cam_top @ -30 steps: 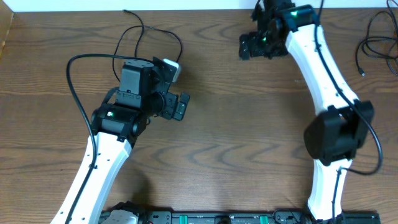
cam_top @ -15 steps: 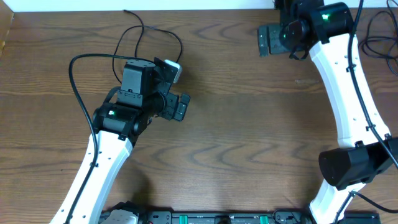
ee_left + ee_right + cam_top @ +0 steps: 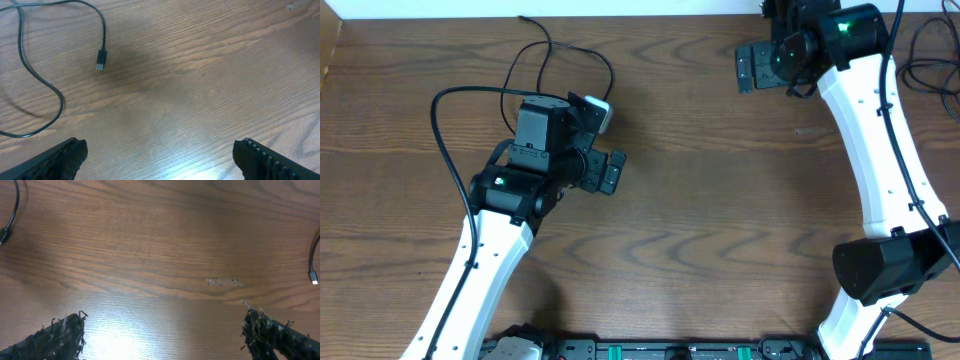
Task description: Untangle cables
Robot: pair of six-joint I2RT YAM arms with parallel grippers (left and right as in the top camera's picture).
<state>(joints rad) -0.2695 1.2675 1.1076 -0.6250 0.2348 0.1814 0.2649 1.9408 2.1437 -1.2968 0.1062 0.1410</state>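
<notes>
One thin black cable (image 3: 548, 38) is lying slack on the bench (image 3: 700, 200) toward the far left, curling in loose open loops, its silver-tipped plug (image 3: 100, 65) resting flat on the wood. More black cables (image 3: 932, 66) are lying bunched at the far right edge, one plug end (image 3: 313, 278) showing.

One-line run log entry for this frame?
left gripper: open, empty | right gripper: open, empty | black cable: loose, plug free | right-side cable: loose, untouched | phase: no grasp yet

Even, bright light from above; the table (image 3: 150, 255) shows white glare patches low in both wrist views, soft shadows under the arms, and sharp wood grain.
</notes>
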